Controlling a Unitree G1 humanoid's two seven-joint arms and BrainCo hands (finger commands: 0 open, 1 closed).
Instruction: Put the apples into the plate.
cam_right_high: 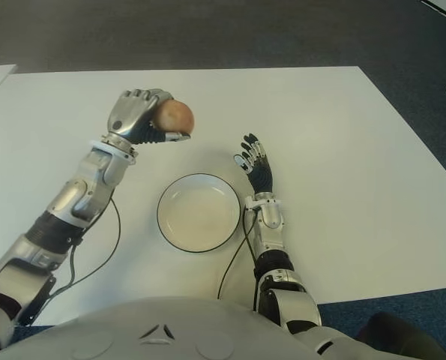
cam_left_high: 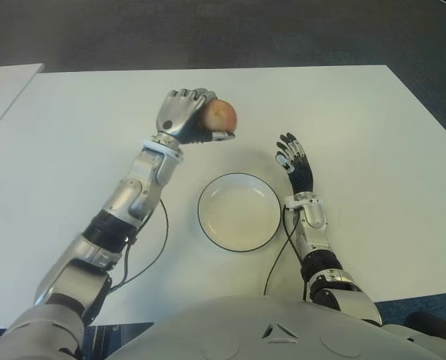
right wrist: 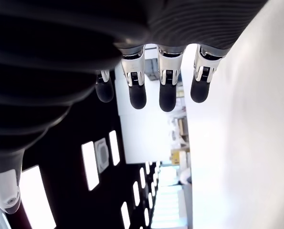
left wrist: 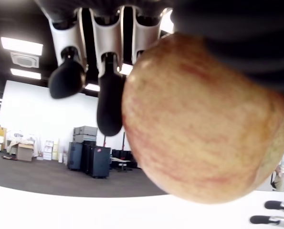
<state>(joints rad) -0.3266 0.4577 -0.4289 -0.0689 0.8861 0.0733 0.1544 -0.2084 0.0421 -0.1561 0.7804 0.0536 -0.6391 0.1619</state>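
A reddish-yellow apple [cam_left_high: 222,116] is held in my left hand [cam_left_high: 187,114], which hovers beyond the far-left rim of the plate. In the left wrist view the apple [left wrist: 204,124] fills about a third of the picture, with curled fingers [left wrist: 108,100] around it. The white plate [cam_left_high: 208,217], round with a dark rim, lies with nothing in it on the white table [cam_left_high: 387,150], near my body. My right hand [cam_left_high: 293,159] shows just right of the plate, fingers straight and holding nothing. The right wrist view shows its extended fingers [right wrist: 165,90].
A second white table edge [cam_left_high: 5,90] shows at the far left. Black cables [cam_left_high: 151,259] trail from both forearms over the table near the plate. Dark carpet lies beyond the table's far edge.
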